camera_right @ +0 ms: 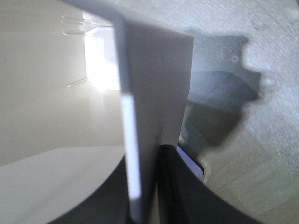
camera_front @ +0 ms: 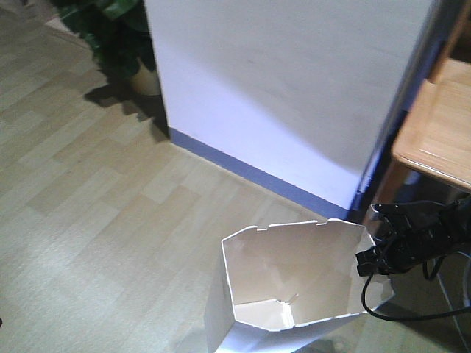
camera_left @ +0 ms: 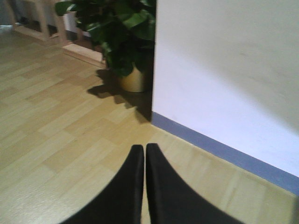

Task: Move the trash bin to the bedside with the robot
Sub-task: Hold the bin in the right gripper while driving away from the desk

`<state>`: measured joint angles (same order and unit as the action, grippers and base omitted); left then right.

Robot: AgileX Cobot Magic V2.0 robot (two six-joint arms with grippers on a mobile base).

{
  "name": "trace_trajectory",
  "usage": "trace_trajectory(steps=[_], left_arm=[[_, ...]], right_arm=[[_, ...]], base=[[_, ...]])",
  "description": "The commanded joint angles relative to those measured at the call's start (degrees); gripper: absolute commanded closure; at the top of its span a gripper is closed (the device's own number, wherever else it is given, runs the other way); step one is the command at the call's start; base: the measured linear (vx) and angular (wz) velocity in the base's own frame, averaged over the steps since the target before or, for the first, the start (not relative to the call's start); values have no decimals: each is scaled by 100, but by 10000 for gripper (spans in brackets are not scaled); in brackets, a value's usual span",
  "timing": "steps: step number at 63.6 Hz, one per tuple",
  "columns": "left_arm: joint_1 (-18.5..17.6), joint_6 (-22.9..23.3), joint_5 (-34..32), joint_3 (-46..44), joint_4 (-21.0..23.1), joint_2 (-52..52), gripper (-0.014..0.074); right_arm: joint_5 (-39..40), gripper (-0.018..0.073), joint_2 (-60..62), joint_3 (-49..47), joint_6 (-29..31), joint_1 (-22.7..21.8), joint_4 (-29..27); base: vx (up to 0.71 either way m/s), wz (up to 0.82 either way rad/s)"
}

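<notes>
While right gripper (camera_front: 370,262) clamps trash bin (camera_front: 287,276) rim, left gripper (camera_left: 145,156) closed empty, we're on haul step; next: reach unseen bedside.

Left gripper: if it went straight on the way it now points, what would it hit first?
Probably the corner of the white wall, near its blue baseboard, just right of the potted plant. Only wooden floor shows between the shut left gripper and that corner, though depth is unclear.
</notes>
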<state>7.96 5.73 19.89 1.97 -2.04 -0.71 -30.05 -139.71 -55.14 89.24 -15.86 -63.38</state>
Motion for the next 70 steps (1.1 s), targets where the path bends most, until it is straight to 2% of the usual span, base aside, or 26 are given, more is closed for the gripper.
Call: trace_trajectory(steps=[1, 70], left_arm=[[-17, 25, -376, 19, 13, -81, 603], [-17, 25, -376, 19, 13, -81, 603]], right_arm=[[-1204, 564, 421, -33, -24, -7, -240], [-1179, 564, 421, -33, -24, -7, -245]], base=[[7, 50], [11, 60]])
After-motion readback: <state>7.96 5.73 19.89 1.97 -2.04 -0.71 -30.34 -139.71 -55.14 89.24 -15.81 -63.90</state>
